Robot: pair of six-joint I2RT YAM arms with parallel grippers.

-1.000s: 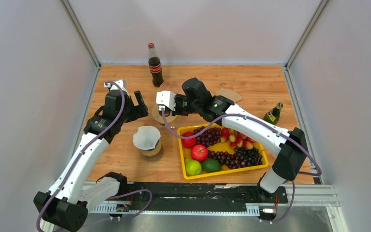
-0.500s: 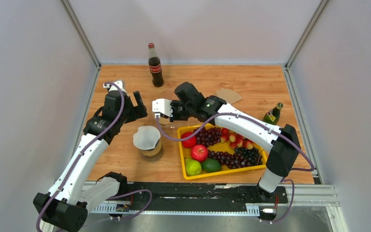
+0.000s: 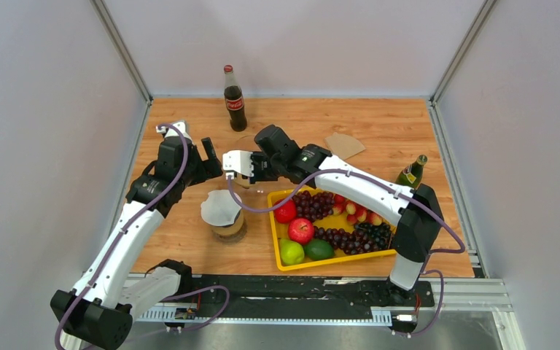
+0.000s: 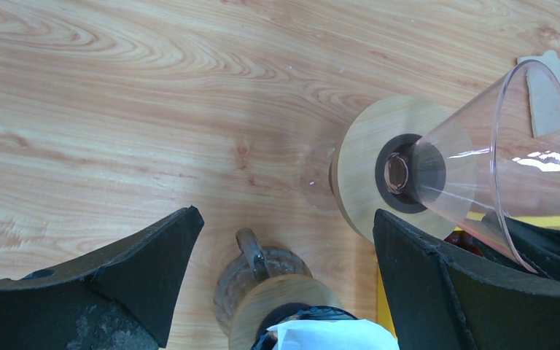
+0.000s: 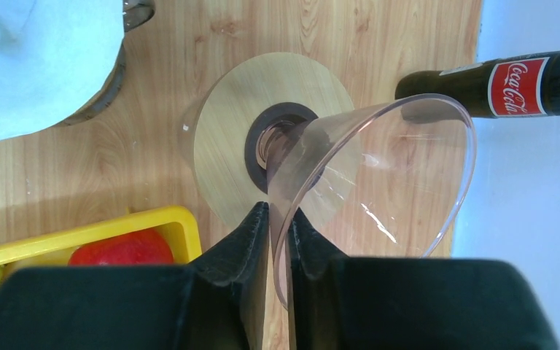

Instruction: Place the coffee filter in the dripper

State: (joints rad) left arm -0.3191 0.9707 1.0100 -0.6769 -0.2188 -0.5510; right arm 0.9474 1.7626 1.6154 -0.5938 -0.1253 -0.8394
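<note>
A clear glass cone dripper (image 5: 379,168) on a round wooden base (image 4: 368,157) stands upright left of the fruit tray. My right gripper (image 5: 277,208) straddles its rim. The jaws are barely apart and a thin gap shows beside the glass. In the top view this gripper (image 3: 235,176) covers the dripper. A brown coffee filter (image 3: 344,144) lies flat on the table at the back right, and its edge (image 4: 550,102) shows behind the cone. My left gripper (image 4: 283,219) is wide open and holds nothing. It hovers above a second dripper on a glass mug (image 3: 226,222) with a white filter (image 3: 220,206) in it.
A yellow tray (image 3: 275,244) of apples, limes and grapes sits at the near right, its corner (image 5: 157,219) close to the dripper's base. A cola bottle (image 3: 234,98) stands at the back. A green bottle (image 3: 411,172) stands by the right wall.
My right arm has moved down with the glass dripper, and its jaws have eased apart slightly. The left arm has stayed still.
</note>
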